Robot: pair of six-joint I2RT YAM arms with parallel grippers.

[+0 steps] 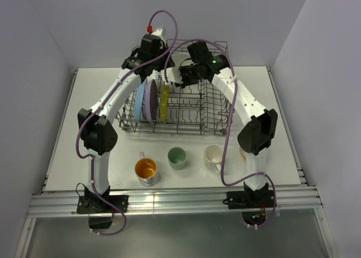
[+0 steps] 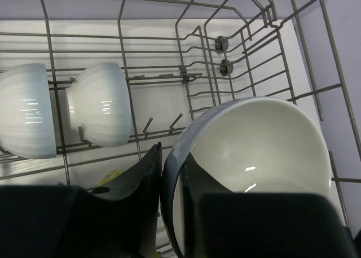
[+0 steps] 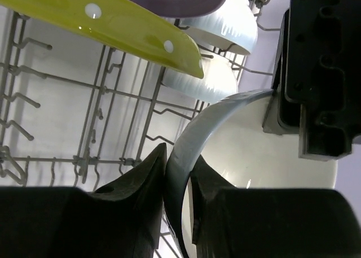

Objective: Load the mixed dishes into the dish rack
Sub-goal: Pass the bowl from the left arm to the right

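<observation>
Both grippers are shut on the rim of one bowl [image 2: 259, 139], grey-blue outside and white inside, held over the far end of the dish rack [image 1: 214, 119]. My left gripper [image 2: 172, 173] pinches one side of the rim. My right gripper [image 3: 179, 173] pinches the other side, and the bowl [image 3: 248, 139] fills the lower right of that view. In the top view the bowl [image 1: 181, 59] sits between the left gripper [image 1: 167, 59] and the right gripper [image 1: 181, 73]. Blue [image 1: 139, 103], lavender [image 1: 151, 100] and yellow-green [image 1: 164, 100] plates stand upright in the rack. Two white bowls [image 2: 101, 103] [image 2: 22, 108] rest on tines.
An orange-inside cup [image 1: 145, 169], a pale green cup [image 1: 177, 156] and a white mug [image 1: 214, 155] stand on the table in front of the rack. The rack's right half shows only bare tines [image 1: 203, 108]. Walls close in at the back and sides.
</observation>
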